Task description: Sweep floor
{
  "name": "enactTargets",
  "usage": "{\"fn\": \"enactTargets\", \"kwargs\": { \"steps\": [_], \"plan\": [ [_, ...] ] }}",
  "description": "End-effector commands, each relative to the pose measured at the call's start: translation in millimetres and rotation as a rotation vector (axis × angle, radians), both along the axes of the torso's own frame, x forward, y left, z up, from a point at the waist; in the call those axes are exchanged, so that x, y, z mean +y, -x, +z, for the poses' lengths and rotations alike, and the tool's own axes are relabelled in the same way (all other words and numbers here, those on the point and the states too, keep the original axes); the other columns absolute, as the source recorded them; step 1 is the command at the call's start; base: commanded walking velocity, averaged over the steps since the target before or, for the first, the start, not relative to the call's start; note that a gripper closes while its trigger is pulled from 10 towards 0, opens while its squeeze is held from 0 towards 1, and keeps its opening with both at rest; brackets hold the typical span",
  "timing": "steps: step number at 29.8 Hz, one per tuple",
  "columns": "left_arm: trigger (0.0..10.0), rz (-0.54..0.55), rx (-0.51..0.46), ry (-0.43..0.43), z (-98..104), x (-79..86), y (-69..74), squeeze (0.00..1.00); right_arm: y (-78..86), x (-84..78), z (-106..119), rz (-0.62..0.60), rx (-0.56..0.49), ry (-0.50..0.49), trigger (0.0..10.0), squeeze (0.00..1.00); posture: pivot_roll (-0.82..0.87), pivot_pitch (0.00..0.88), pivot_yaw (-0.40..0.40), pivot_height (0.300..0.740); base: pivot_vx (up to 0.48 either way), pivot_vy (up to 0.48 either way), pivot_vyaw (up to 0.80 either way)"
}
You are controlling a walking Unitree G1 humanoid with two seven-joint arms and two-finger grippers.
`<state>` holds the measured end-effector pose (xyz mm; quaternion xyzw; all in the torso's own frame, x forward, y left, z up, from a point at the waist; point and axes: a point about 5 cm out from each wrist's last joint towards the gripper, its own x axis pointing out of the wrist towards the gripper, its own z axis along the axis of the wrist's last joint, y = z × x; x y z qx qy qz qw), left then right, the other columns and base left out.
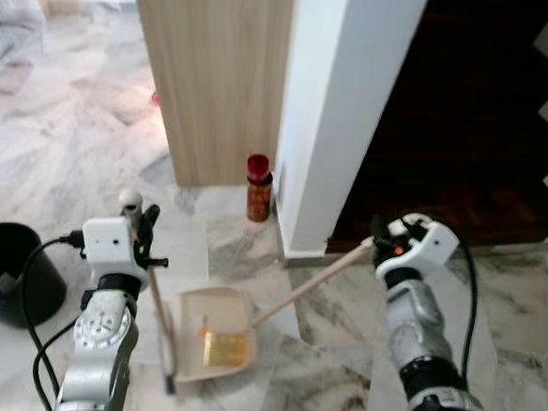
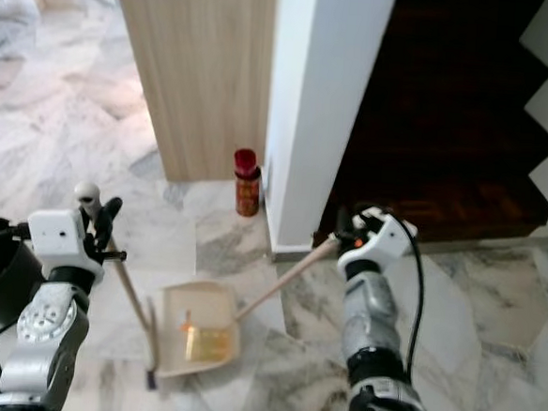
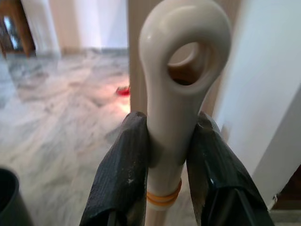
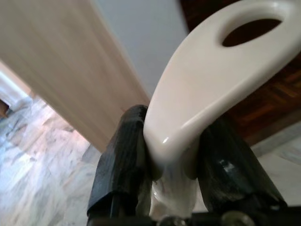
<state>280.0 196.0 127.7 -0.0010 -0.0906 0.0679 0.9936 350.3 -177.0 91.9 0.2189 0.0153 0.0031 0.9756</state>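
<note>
Left claw (image 3: pixel 169 155) is clamped on the broom (image 1: pixel 155 296) just under its looped top end, black fingers (image 3: pixel 124 165) pressed on both sides of the cream handle; the broom runs down to its head on the floor (image 1: pixel 63 134) at the left edge of the dustpan (image 1: pixel 216 335). Right claw (image 4: pixel 174 165) is clamped on the dustpan handle (image 1: pixel 311 285) near its flat end with the hang hole, the handle slanting down to the pan, which sits on the floor between the two arms. A small yellowish bit lies inside the pan (image 1: pixel 227 345). Risks, as a judgement: both grips are high on long handles, so either tool could twist or slip in the fingers; the pan lip could lift off the floor and let dirt slide under; a wide broom swing could knock the red bottle (image 1: pixel 258 187) standing by the wall corner (image 1: pixel 331 125), or the right arm could bump the white wall. Floor is polished grey-white marble, probably slick. Wood panel (image 1: pixel 218 70) behind, dark wooden stairs (image 1: pixel 467 134) to the right, black bin (image 1: pixel 6 276) at far left on the floor.
</note>
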Motion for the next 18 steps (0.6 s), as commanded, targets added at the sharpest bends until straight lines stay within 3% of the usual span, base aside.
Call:
{"fn": "enactTargets", "kwargs": {
  "steps": [1,18],
  "plan": [
    [10.0,-0.009,-0.036,0.012,7.2,-1.5,-0.6,0.0,-4.2,9.4,9.1,0.012,-0.043,-0.057,10.0,0.0,0.02,0.112,-0.035,0.74,0.0,0.334,0.0],
    [10.0,-0.018,-0.037,0.012,6.7,-2.9,0.1,0.0,-3.5,11.9,8.6,0.022,-0.046,-0.063,10.0,0.0,0.02,0.086,-0.031,0.74,0.0,0.33,0.0]
  ]
}}
